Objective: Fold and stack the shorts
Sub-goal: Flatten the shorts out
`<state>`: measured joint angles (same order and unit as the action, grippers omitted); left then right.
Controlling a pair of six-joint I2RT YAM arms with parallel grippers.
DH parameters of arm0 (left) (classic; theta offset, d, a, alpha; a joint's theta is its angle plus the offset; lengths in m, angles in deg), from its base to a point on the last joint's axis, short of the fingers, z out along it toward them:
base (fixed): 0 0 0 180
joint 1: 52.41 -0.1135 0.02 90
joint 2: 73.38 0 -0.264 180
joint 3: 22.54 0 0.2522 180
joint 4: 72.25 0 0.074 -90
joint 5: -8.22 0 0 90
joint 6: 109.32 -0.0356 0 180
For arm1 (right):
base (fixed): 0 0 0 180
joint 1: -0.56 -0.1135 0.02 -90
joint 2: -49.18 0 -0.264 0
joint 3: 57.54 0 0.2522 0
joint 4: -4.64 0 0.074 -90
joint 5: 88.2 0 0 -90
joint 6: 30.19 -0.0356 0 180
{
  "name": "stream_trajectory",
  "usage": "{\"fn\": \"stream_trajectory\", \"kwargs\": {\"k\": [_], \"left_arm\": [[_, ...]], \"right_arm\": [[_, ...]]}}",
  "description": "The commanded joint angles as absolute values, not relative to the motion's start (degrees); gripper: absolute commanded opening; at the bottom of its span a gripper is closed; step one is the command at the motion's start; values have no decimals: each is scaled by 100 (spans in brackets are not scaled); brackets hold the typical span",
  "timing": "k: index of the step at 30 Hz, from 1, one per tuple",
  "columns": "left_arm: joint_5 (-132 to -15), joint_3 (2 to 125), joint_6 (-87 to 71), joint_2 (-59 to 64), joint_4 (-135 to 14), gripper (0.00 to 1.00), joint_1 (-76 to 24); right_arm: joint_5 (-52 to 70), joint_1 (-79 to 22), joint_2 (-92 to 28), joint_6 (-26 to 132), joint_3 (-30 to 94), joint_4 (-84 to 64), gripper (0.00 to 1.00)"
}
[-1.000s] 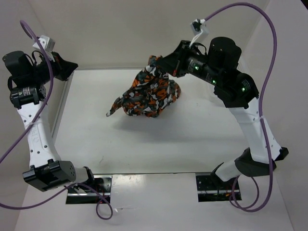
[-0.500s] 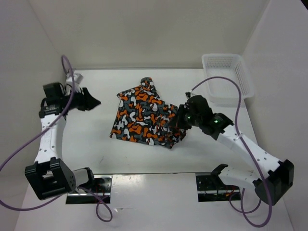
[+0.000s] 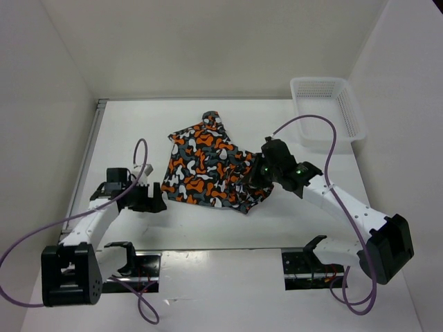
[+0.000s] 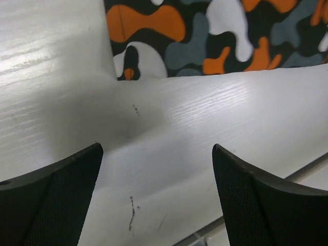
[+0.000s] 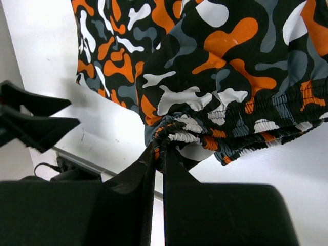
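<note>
Shorts [image 3: 208, 169] only partly spread | right gripper [image 5: 160, 152] clamps waistband, clear only from wrist | left gripper [image 4: 156, 192] apart near hem

Both arms same build: left arm [image 3: 93, 223] + right arm [image 3: 346, 205] = white links, black joint housings, black base blocks. 1 purple cable [image 3: 313, 116] looping off each. 2 green LEDs [image 3: 266, 168] lit nr right wrist. Left gripper [image 4: 156, 195] fingers [image 4: 256, 205] matte black w/ fine-textured pads; right gripper [image 5: 159, 154] black too.

Bare table [image 3: 131, 138] lies open left of the shorts [image 3: 208, 169]; the basket [image 3: 318, 83] blocks the far right corner.
</note>
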<state>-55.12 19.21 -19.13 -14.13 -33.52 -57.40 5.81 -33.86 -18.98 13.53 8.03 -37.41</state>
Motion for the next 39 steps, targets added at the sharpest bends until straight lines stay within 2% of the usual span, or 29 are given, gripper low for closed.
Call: {"fn": "stream_trajectory", "kwargs": {"k": [1,10,14,19,22,23,24,27,31,34,39], "left_arm": [[-5751,1776,-1932,-879,-4257,94,-5637],[-5735,1636,-1932,131,-5435,95,-5364],[-5734,1829,-1932,887,-5672,84,-4856],[-5734,1882,-1932,907,-5735,64,-4784],[-5866,1934,-1932,661,-5314,65,-4784],[-5997,2048,-1932,338,-4843,70,-4784],[-6364,2197,-1932,118,-4594,81,-4784],[-6815,2260,-1932,-823,-4012,89,-4784],[-6588,1682,-1932,-1159,-4151,86,-4784],[-5947,1040,-1932,-1002,-5018,82,-4784],[-5831,793,-1932,-939,-5277,81,-4784]], "right_arm": [[479,-3346,-1859,1305,764,-3399,0],[426,-3293,-1481,1252,597,-3399,0],[365,-3293,-1428,1252,597,-3452,0],[365,-3231,-1375,1252,597,-3513,0],[365,-3231,-1375,1252,597,-3513,0],[365,-3231,-1375,1252,597,-3513,0],[365,-3231,-1375,1252,597,-3513,0],[365,-3231,-1375,1252,597,-3513,0],[426,-3179,-1437,1305,597,-3461,0],[479,-3179,-1437,1357,597,-3461,0],[417,-3179,-1323,1358,597,-3522,0]]}}
